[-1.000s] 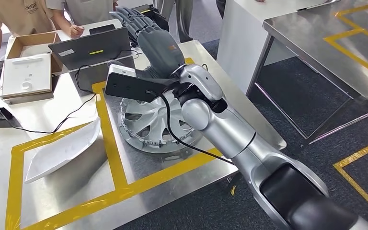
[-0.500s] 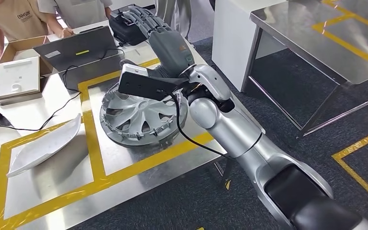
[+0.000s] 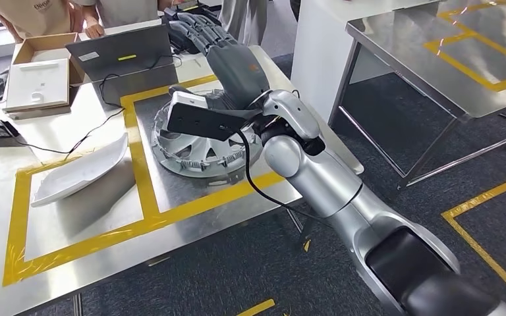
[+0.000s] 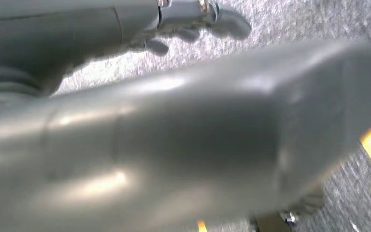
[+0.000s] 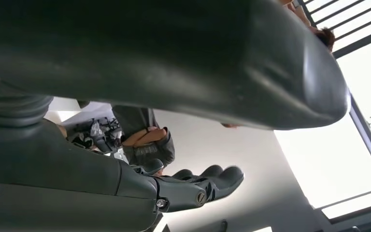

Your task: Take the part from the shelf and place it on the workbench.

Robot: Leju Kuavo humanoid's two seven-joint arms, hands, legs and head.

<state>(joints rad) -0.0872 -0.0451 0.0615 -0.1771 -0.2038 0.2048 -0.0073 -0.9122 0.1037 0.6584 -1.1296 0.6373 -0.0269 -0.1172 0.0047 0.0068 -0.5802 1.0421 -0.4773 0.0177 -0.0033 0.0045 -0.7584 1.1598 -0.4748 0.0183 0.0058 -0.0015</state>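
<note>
Silver hubcap (image 3: 201, 148) lay flat on the counter (image 3: 191, 197), inside right yellow-taped square. R hand (image 3: 227, 56) hovered above its far edge, fingers (image 3: 194, 29) spread, holding nothing. L hand (image 4: 183, 21) hung over grey carpet, fingers too blurred to tell. White curved part (image 3: 79, 171) sat in left square

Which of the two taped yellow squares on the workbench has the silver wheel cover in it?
The square nearer the laptop side, under the right hand, holds the silver spoked wheel cover; the other holds the white curved plastic panel.
</note>
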